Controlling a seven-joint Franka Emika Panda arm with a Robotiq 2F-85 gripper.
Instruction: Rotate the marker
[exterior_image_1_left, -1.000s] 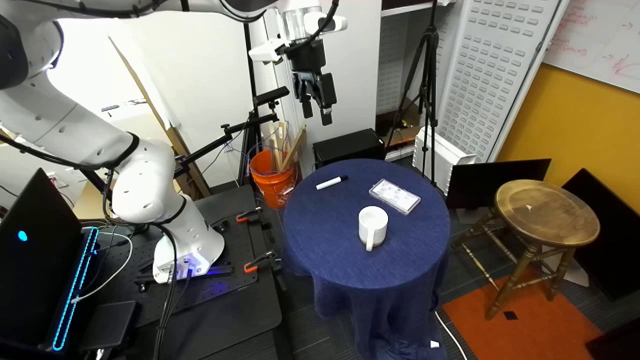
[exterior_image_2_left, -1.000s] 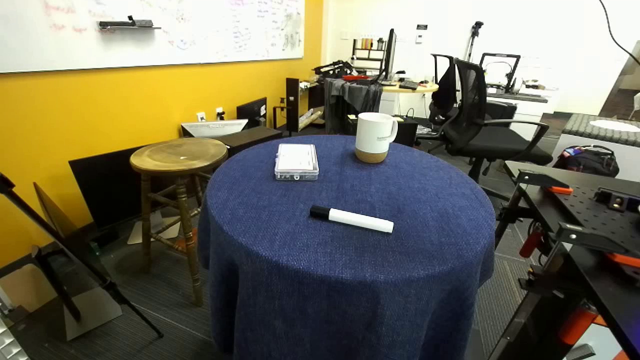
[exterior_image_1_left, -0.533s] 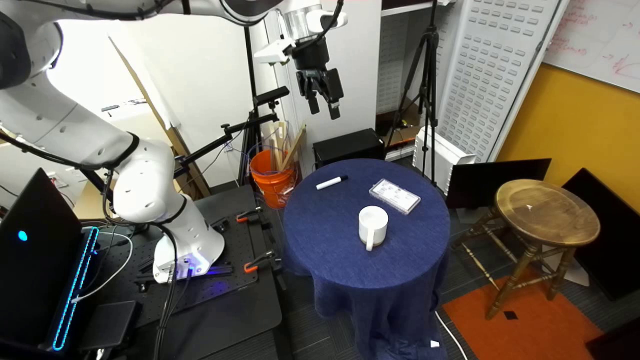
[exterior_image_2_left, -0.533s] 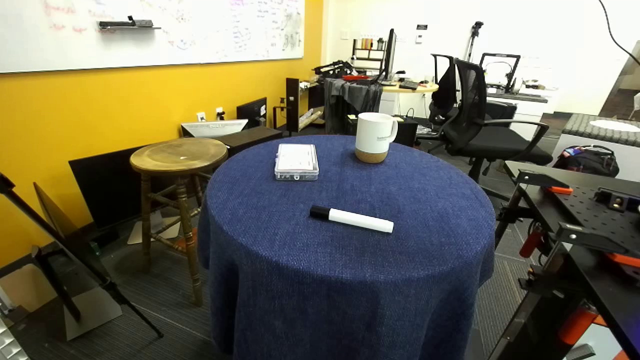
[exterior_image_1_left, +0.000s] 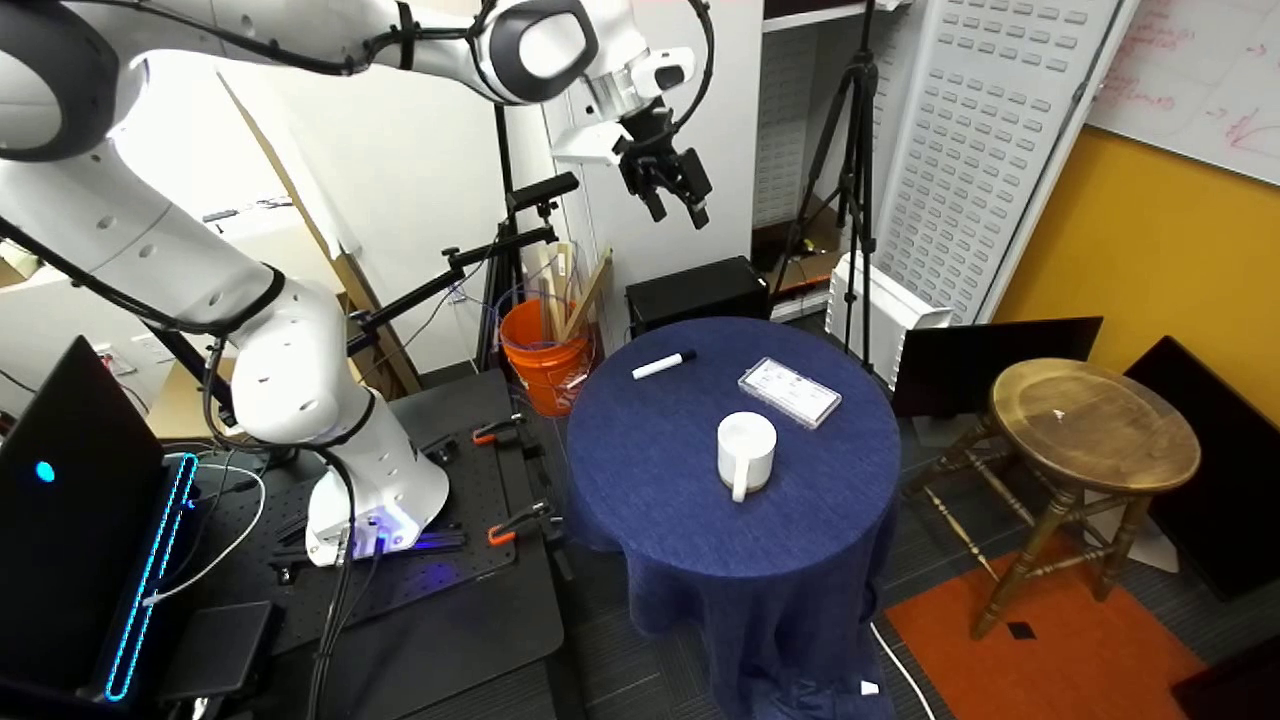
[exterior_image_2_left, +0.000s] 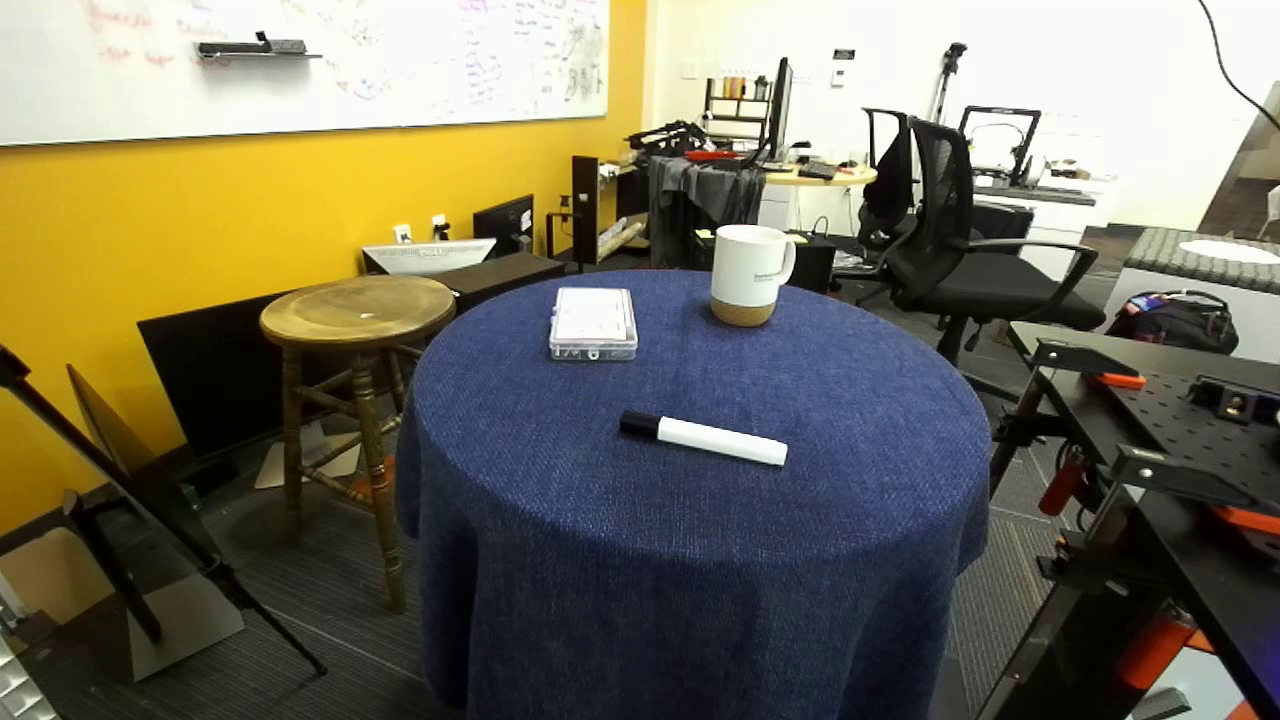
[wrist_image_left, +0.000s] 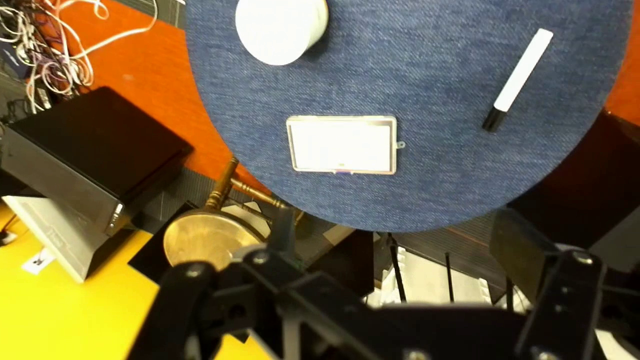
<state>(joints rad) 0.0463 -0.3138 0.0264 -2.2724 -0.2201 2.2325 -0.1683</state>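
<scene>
Three objects on blue-draped tabletop (exterior_image_2_left: 850, 390): marker (exterior_image_2_left: 705, 438), white mug (exterior_image_2_left: 745, 265), shallow clear case (exterior_image_2_left: 593, 322). Marker lying flat, black end nearer case, well apart from mug. Mug upright, brown-based, handle away from case. Case lying flat near mug. Claw (exterior_image_1_left: 678, 214) above level of tabletop, well apart from marker; fingers spread in wrist view. Wooden stool (exterior_image_2_left: 357, 308) near tabletop in both exterior views.
</scene>
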